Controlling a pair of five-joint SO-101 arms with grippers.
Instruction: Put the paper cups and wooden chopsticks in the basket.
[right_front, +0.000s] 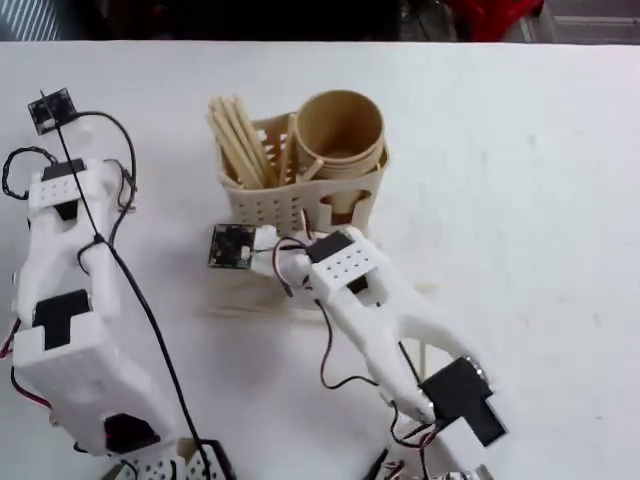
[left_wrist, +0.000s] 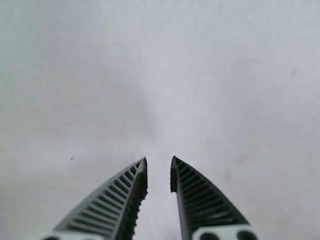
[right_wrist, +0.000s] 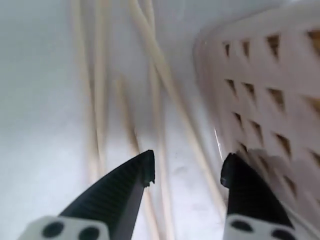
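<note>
From high up, the basket (right_front: 300, 205) sits toward 12 o'clock on the table (right_front: 540, 200). The paper cups (right_front: 342, 135) stand inside it, with a bunch of chopsticks (right_front: 238, 140) on their 9 o'clock side. The right arm (right_front: 370, 300) comes in from 5 o'clock. The left arm (right_front: 70, 300) is at 9 o'clock.

On the left wrist, the left gripper (left_wrist: 159, 175) has its fingers a little apart, holding nothing, over bare table.

On the right wrist, the right gripper (right_wrist: 187, 170) is spread wide above loose chopsticks (right_wrist: 165, 75) on the table, just beside the basket.
</note>
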